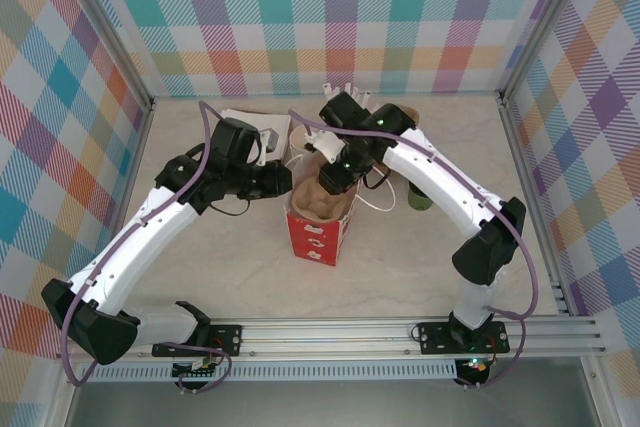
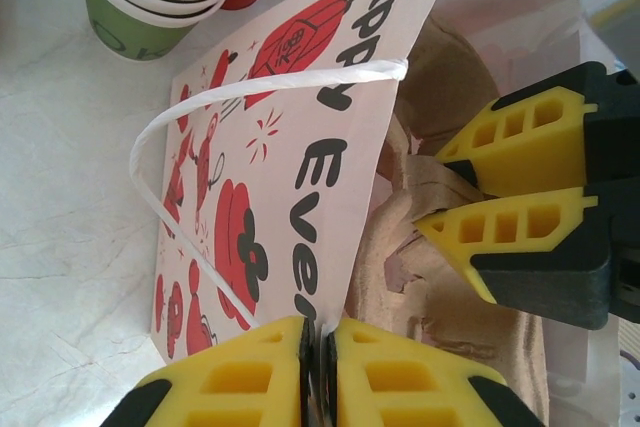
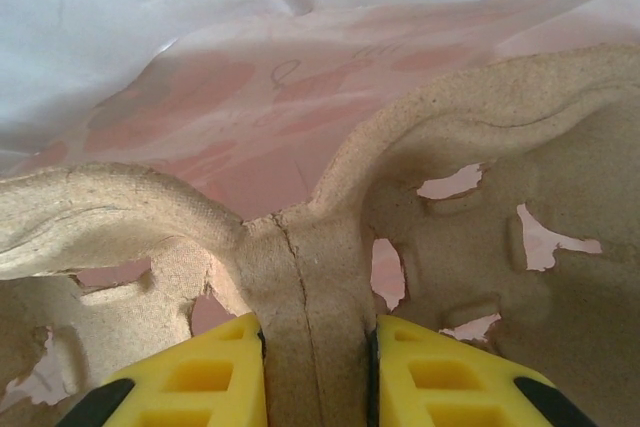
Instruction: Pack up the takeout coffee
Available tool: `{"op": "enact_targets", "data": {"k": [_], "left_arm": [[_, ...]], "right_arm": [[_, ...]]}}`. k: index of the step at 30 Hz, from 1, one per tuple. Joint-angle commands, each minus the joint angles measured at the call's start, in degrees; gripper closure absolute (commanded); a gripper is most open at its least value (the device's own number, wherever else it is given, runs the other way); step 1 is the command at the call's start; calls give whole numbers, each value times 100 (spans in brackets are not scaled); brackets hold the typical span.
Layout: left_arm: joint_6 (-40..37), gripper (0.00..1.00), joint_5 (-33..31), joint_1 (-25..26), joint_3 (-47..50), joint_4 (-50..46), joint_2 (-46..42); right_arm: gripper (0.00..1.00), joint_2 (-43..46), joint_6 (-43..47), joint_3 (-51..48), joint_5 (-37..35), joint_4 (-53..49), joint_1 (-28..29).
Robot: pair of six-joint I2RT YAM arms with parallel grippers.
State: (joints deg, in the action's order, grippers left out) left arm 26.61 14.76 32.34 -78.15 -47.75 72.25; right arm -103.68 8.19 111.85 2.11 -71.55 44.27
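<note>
We are putting the brown cup holder (image 3: 470,147) down into the red paper bag (image 1: 318,237). Our left gripper (image 2: 318,367) is pinched tight on the bag's top edge and holds that side open. Our right gripper (image 3: 315,367) is squeezed on the middle ridge of the cup holder, inside the bag. The takeout coffee (image 1: 420,199) sits on the tabletop (image 1: 400,277) just right of the bag, half hidden by our right arm. To do this well, we should push the holder straight down until it lies flat. We should pull the bag side gently so it does not rip, and only then let go.
</note>
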Motion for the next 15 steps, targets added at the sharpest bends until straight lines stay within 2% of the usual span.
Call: {"op": "enact_targets", "data": {"k": [1, 6, 15], "left_arm": [[11, 86, 196, 1, -164, 131, -37], [55, 87, 137, 5, -210, 130, 17], [312, 86, -57, 0, -178, 125, 126]], "right_arm": [[74, -80, 355, 58, -197, -224, 139], [74, -260, 645, 85, -360, -143, 275], [73, -474, 855, -11, -148, 86, 301]]}}
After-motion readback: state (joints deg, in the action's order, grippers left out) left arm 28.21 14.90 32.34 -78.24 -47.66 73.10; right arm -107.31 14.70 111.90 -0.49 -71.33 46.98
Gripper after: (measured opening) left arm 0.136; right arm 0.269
